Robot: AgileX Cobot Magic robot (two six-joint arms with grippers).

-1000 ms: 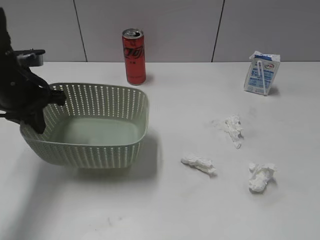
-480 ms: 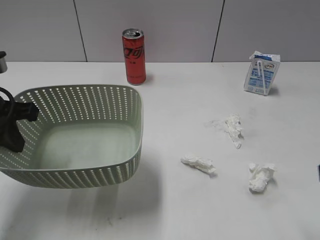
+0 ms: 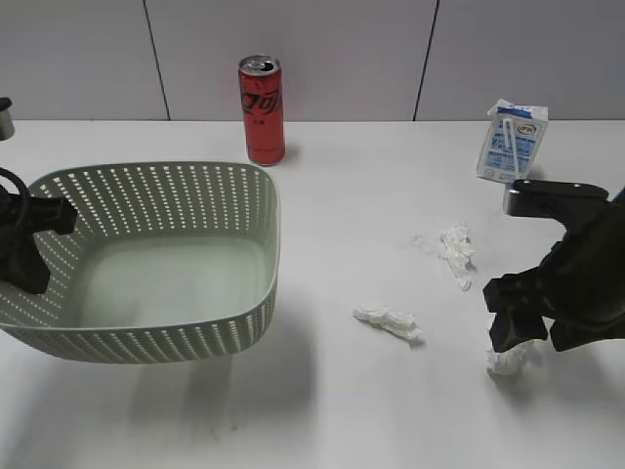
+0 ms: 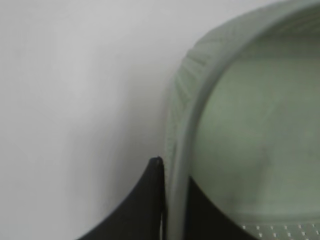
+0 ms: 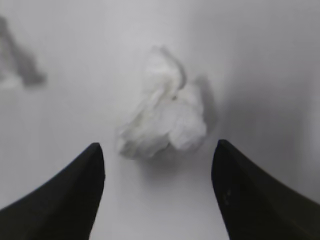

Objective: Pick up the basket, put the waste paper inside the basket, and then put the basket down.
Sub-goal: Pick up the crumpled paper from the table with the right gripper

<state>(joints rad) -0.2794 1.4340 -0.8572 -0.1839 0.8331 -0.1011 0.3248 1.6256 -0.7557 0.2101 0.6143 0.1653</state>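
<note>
The pale sage-green basket (image 3: pixel 156 259) hangs tilted above the white table at the left, held by its left end. My left gripper (image 3: pixel 24 244) is shut on the basket's rim (image 4: pixel 182 145), one jaw outside and one inside. Three crumpled white waste paper wads lie at the right: one near the middle (image 3: pixel 388 319), one farther back (image 3: pixel 455 249), one at the front right (image 3: pixel 508 360). My right gripper (image 3: pixel 532 327) is open just above that front-right wad, which lies between and ahead of its jaws (image 5: pixel 162 120).
A red drink can (image 3: pixel 262 109) stands at the back behind the basket. A blue-and-white milk carton (image 3: pixel 511 143) stands at the back right. The table (image 3: pixel 332 410) is white, with a grey panelled wall behind it.
The basket rose off the table and shifted left, then held still. My right arm came into view from the right and now hovers over the front-right wad.
</note>
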